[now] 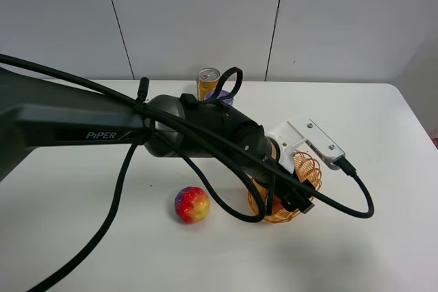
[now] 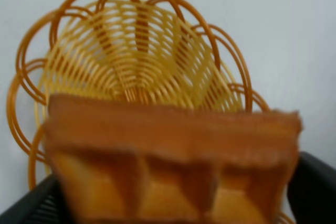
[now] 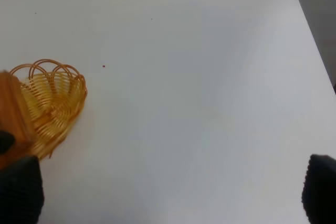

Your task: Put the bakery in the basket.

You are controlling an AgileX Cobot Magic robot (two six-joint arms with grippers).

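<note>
The bakery, an orange-brown waffle wedge, is gripped between the black fingers of my left gripper. It hangs just above the near part of the woven wicker basket. In the exterior view my left arm reaches across to the basket. There the left gripper sits over the basket and hides the waffle. The right wrist view shows the basket with the waffle's edge beside it. My right gripper is open and empty over bare table, well away from the basket.
A red-yellow bumpy fruit lies on the white table, left of the basket. An orange can stands at the back with a purple object beside it. Black cables loop around the basket.
</note>
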